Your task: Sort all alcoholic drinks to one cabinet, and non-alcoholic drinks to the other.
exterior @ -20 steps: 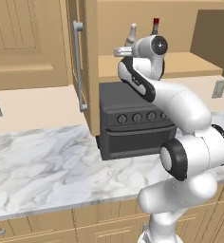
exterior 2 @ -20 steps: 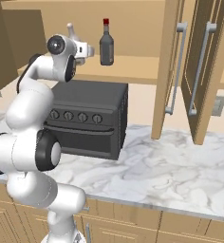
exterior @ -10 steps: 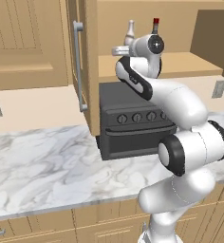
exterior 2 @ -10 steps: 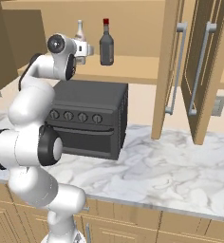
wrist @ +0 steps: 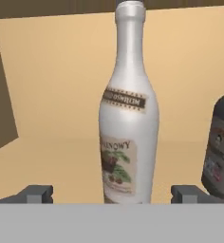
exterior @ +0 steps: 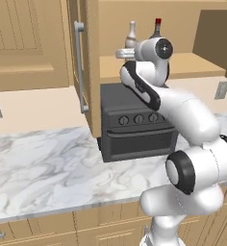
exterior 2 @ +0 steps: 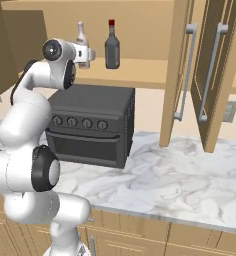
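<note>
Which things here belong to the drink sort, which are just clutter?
Job:
- pale beige bottle, upright on the cabinet shelf
- dark grey red-capped bottle beside it
- gripper, open, jaws short of the beige bottle

Bystanders:
- toaster oven
- marble counter
- wall outlet

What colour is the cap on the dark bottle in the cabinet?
Red, on the dark grey bottle; clearest in the right base view.

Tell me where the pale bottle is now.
The pale bottle stands upright in the open cabinet, left of the dark bottle in the hand view, beyond the open gripper's fingertips.
</note>
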Available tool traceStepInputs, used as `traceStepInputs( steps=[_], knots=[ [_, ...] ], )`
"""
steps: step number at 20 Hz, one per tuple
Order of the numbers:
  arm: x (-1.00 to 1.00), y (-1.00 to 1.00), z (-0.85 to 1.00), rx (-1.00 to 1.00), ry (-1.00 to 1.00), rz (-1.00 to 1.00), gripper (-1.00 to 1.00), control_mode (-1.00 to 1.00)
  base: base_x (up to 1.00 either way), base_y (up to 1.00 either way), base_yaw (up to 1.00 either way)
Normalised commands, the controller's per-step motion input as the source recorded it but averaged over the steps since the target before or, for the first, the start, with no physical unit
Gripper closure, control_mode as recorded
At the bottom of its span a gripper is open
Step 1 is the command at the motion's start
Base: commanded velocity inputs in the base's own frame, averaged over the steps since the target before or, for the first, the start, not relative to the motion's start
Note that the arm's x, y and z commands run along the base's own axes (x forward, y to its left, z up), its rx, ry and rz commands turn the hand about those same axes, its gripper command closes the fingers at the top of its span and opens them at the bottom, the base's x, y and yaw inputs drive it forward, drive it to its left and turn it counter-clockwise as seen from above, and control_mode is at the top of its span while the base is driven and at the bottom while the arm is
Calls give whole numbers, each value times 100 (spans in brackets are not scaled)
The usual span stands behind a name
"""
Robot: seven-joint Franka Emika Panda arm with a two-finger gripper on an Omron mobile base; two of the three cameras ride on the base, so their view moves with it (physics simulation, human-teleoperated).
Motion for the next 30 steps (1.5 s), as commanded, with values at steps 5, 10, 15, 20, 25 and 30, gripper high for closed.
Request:
traceStepInputs(
  steps=[5, 10, 15, 20, 25, 30],
  knots=[
    [-100, 0, 0, 2, -3, -1, -100, -100, 0, 0, 0],
    [-100, -7, 0, 4, 0, -8, -100, -100, 0, 0, 0],
    [-100, -23, 0, 2, 6, -8, -100, -100, 0, 0, 0],
    [-100, -37, -8, 6, 10, -5, -100, -100, 0, 0, 0],
    [-81, -31, -35, 3, 17, -3, -100, -100, 0, 0, 0],
    [-36, -35, -44, 4, 10, 0, -100, -100, 0, 0, 0]
  ],
)
